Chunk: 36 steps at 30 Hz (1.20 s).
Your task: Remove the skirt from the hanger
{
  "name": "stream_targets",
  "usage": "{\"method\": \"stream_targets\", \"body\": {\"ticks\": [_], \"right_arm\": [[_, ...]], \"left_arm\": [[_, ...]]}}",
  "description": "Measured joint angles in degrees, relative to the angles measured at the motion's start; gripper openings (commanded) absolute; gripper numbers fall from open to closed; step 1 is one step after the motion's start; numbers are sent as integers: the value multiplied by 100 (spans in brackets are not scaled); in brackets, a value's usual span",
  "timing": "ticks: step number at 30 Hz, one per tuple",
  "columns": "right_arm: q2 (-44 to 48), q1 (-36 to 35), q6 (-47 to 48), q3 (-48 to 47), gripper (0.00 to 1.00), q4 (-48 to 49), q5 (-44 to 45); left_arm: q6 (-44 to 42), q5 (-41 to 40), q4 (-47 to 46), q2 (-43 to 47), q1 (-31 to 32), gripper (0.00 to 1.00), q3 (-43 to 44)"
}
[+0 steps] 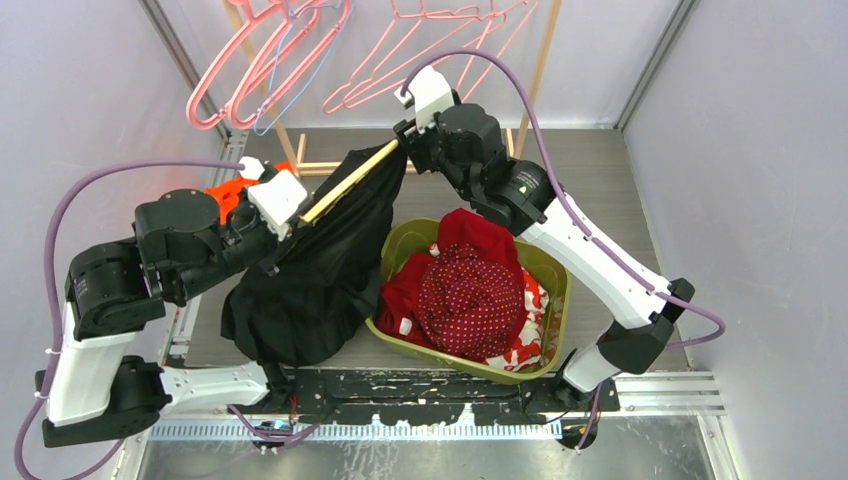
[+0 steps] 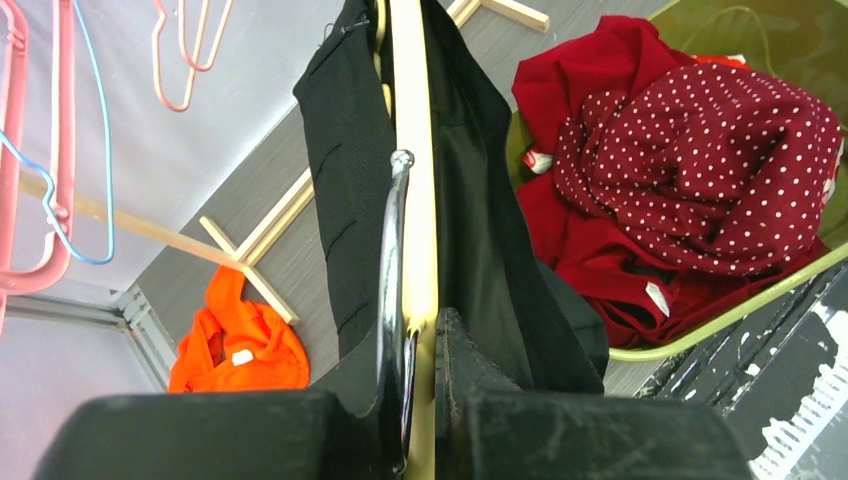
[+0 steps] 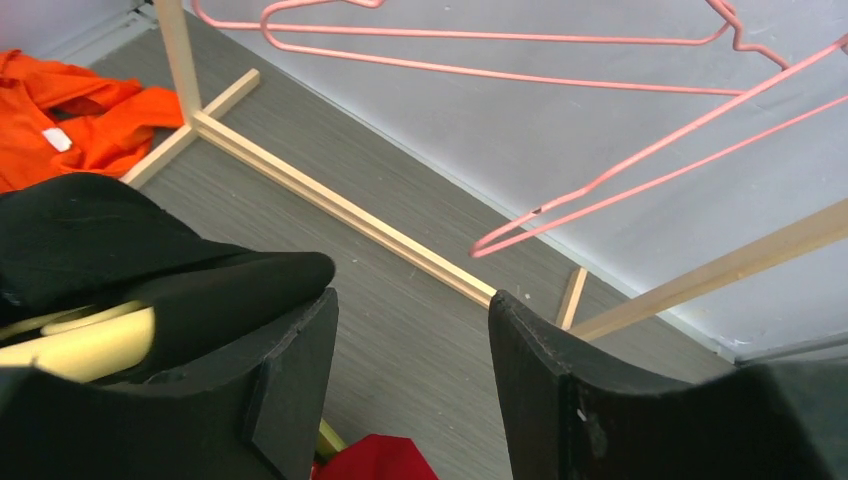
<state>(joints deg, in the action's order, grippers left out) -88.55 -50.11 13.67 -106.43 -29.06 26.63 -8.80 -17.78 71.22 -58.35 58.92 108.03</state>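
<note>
No legible text anywhere

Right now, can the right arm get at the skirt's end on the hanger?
Probably yes: the right gripper is open beside the skirt, nothing between them, and the left gripper clamps the hanger.

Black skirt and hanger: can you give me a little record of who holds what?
skirt: black, draped on the hanger, beside the bin
hanger: pale bar, tilted
left claw: shut on the hanger
right claw: open, beside the hanger's other end
bin: green, holds red clothes
</note>
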Motion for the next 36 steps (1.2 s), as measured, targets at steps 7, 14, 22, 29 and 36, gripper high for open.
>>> {"method": "stream_targets", "body": {"ticks": [7, 14, 22, 29, 36], "right_arm": [[2, -85, -90, -125, 61, -7, -87], [4, -120, -208, -356, 61, 44, -133], [-4, -122, -227, -424, 59, 195, -190], [-111, -122, -225, -494, 59, 557, -170], [-280, -122, -223, -494, 59, 715, -168]], "left_arm": [[17, -308, -398, -57, 7, 0, -39], [-20, -1121, -892, -411, 17, 0, -68], [-61, -1259, -970, -839, 22, 0, -105], [-42, -1259, -970, -774, 22, 0, -101], [-31, -1261, -968, -634, 22, 0, -101]]}}
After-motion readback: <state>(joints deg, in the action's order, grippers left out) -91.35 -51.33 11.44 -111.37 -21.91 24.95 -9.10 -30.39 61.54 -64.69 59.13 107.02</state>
